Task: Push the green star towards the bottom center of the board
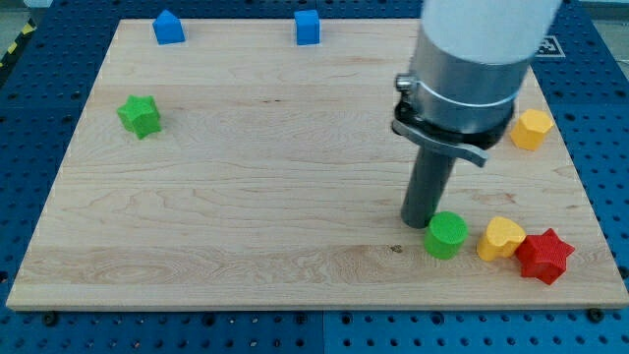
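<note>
The green star [140, 115] lies near the view's left edge of the wooden board [246, 197], in the upper half. My tip [423, 222] rests on the board at the lower right, far from the star. It is just to the upper left of a green cylinder [446, 235], touching or nearly touching it.
A yellow block [501, 237] and a red star [543, 256] lie right of the green cylinder. A yellow hexagon block [532, 129] sits at the right edge. Two blue blocks [169, 28] [308, 27] stand along the top edge.
</note>
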You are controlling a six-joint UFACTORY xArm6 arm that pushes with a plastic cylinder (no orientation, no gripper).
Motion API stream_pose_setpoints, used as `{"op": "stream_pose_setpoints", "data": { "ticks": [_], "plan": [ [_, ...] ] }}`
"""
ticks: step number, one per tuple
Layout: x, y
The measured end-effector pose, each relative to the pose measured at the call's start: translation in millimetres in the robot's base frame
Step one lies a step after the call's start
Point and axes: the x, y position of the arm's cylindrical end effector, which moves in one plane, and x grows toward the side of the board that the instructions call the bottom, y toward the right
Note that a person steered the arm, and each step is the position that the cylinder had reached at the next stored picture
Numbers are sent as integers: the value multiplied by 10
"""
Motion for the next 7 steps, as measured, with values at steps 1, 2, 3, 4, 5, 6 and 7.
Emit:
{"op": "stream_pose_setpoints", "data": {
  "ticks": [1, 2, 3, 4, 5, 6, 7],
  "plan": [
    [-4, -20],
    [-163, -897],
    [-437, -2094],
    [-744, -3267],
    [-1263, -3958],
    [-1575, -3937],
    [-1555, -3664]
  ]
}}
